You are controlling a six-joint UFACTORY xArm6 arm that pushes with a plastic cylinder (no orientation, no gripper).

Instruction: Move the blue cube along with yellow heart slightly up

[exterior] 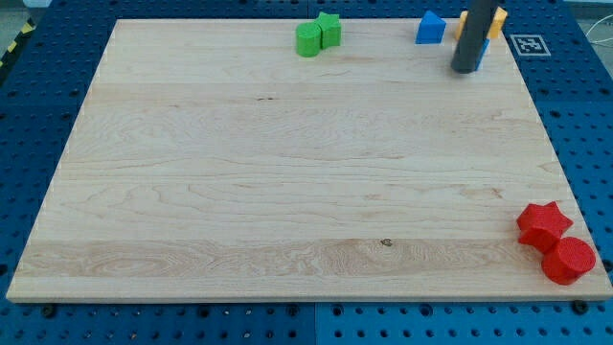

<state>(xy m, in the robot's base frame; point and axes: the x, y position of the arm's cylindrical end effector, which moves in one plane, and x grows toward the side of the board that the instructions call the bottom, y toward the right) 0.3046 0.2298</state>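
My tip [466, 69] rests on the board near the view's top right corner. The rod hides most of a yellow block [499, 19]; its shape cannot be made out. A sliver of a blue block [486, 49] shows just right of the rod, below the yellow one and touching it. The tip sits at the lower left of this pair, against it or very close. Another blue block [430, 27], with a peaked top, stands apart to the rod's left at the board's top edge.
A green star [329, 29] and a green rounded block [307, 40] touch at the top centre. A red star [543, 224] and a red cylinder [569, 260] sit together at the bottom right corner. A printed marker [530, 43] lies just off the board's top right.
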